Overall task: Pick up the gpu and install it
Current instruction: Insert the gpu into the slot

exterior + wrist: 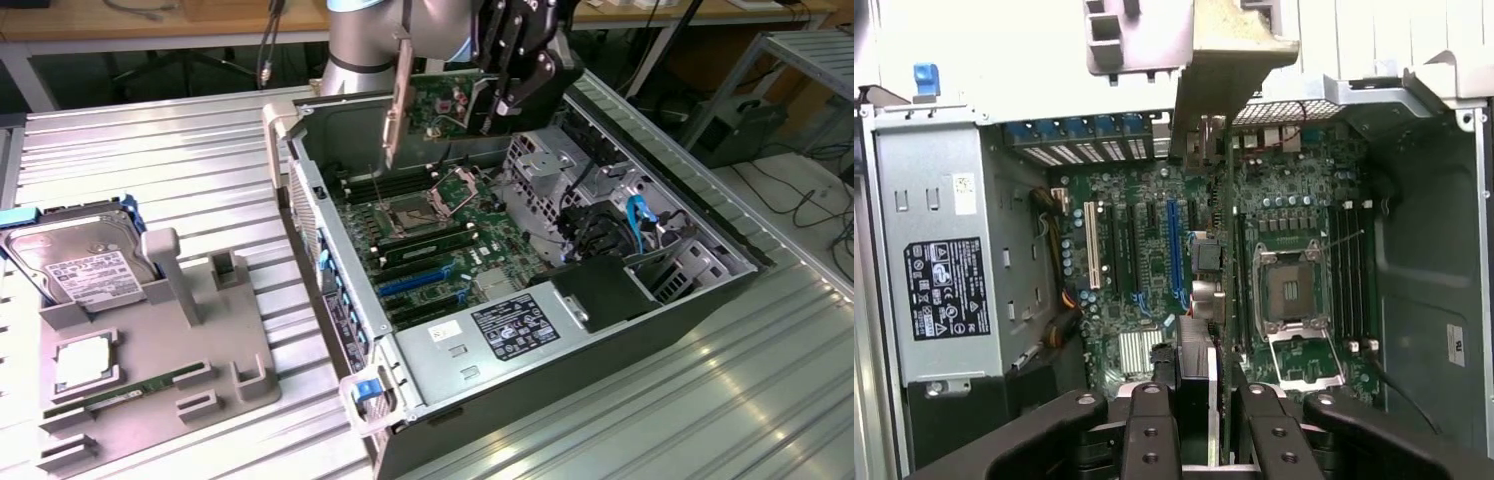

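My gripper [514, 85] is shut on the gpu [438, 105], a green circuit board with a silver end bracket [394, 115], and holds it upright in the air over the far end of the open computer case [694, 300]. The card hangs above the motherboard [427, 235], apart from it. In the wrist view the gpu [1222, 250] runs edge-on away from my gripper [1199, 405], its bracket [1229, 60] at the far end. It lies over the board between the blue expansion slot [1174, 240] and the CPU socket [1294, 290]. The black fingers [1151, 430] clamp it from both sides.
A grey fixture [160, 350] on the exterior view's left carries a silver hard drive [80, 265], a memory stick [140, 388] and a processor chip [83, 362]. Inside the case sit the power supply [514, 325], drive cages [547, 175] and cables [627, 225]. A white slot [1091, 245] lies beside the blue one.
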